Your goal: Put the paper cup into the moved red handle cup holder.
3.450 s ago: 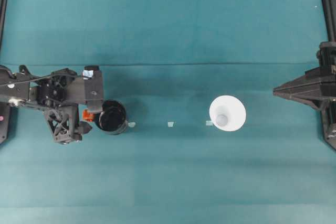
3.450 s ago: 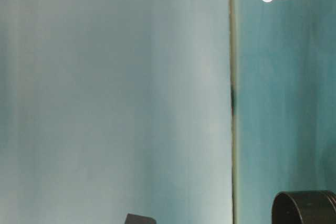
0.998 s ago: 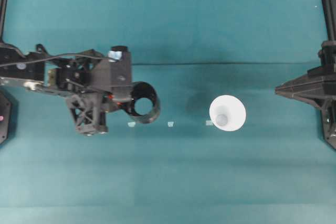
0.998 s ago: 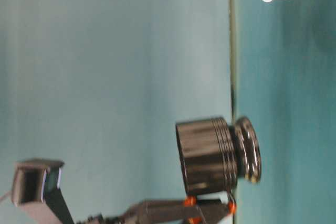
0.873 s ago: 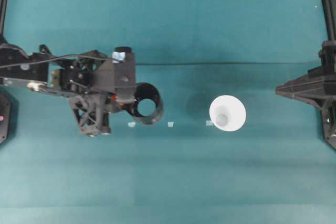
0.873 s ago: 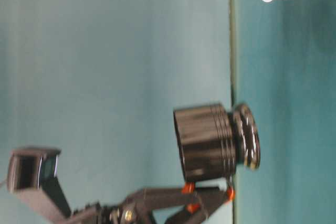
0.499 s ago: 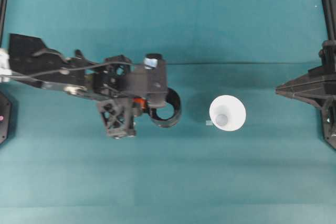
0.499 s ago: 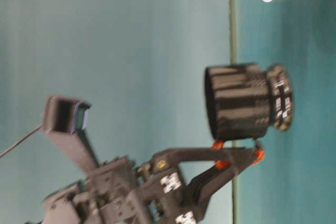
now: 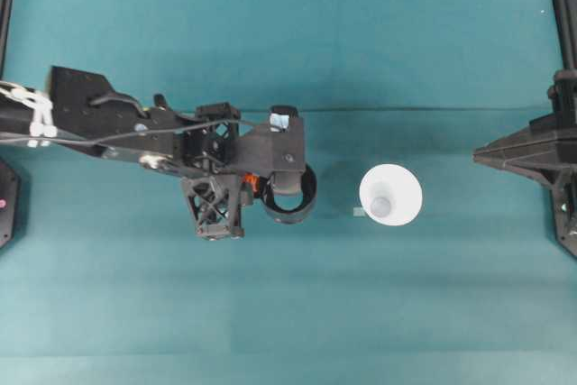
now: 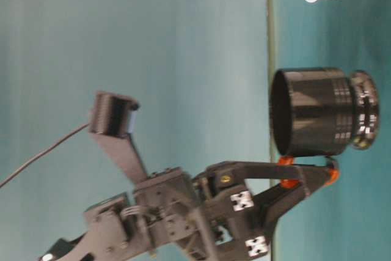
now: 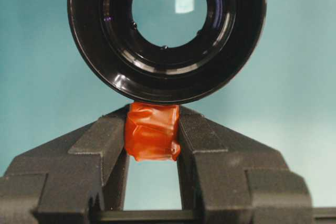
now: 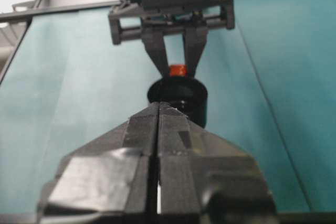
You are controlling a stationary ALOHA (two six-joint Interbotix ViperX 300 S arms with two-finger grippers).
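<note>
The red handle cup holder (image 9: 290, 197) is a glossy black cup, upright, just left of the table's middle. My left gripper (image 9: 256, 186) is shut on its red-orange handle tab (image 11: 152, 131), one black finger (image 11: 107, 140) on each side. In the table-level view the holder (image 10: 317, 111) stands close over the cloth, not touching it. The white paper cup (image 9: 390, 195) stands upright to the holder's right, apart from it. My right gripper (image 9: 494, 156) stays at the far right, shut on nothing, its fingertips (image 12: 159, 129) pressed together and pointing at the holder (image 12: 178, 95).
Teal cloth (image 9: 288, 313) covers the table. A small pale tape mark (image 9: 358, 212) lies between holder and paper cup. The left arm (image 9: 108, 128) stretches in from the left edge. Black frame posts (image 9: 564, 15) stand at the far corners.
My left gripper has carried the holder to the right, closer to the paper cup, and higher off the cloth. The paper cup and the right arm have not moved.
</note>
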